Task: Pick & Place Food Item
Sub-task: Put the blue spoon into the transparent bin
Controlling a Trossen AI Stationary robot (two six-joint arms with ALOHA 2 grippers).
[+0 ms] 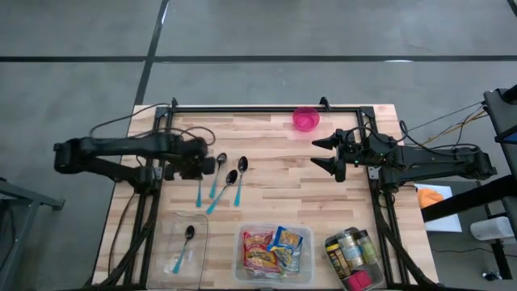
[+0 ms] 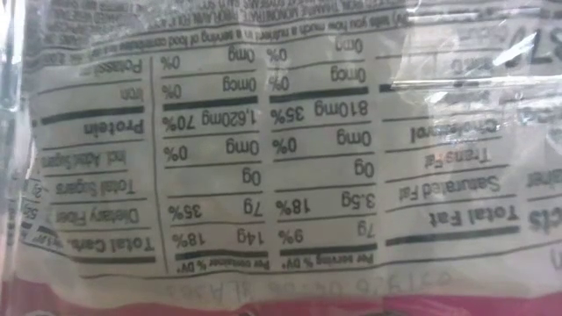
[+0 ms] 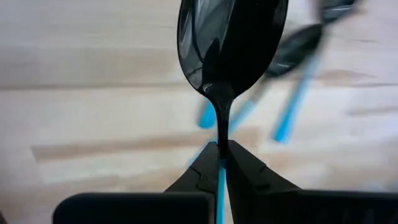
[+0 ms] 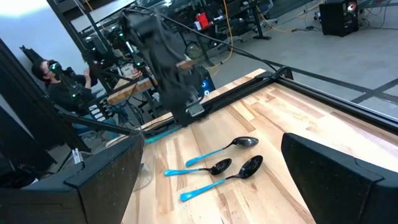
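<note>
Left wrist view shows the left gripper [image 3: 219,146] pinched tight on the thin blue handle of a spoon [image 3: 230,43], with the black bowl of the spoon sticking out in front. Three more spoons lie on the wood just past it. From above, this gripper is at the left side of the table [image 1: 275,182], beside the group of spoons. The task talks about food, but what it holds is a spoon. The food packets [image 1: 273,249] sit in a clear box at the near edge, in the middle, and nothing is touching them. The low view is blocked by a packet label [image 2: 281,149] right up close. A clear tray [image 1: 198,259] at the near left already has one spoon [image 1: 187,236] in it, so I think this spoon goes there too. To do it well, lift straight up first so the spoon does not bump the others. The handle is thin and could tip, so move slowly. Go low over the tray before letting go, so the spoon does not bounce out. The right gripper [image 1: 327,153] waits at the right side with its fingers wide and holds nothing.
</note>
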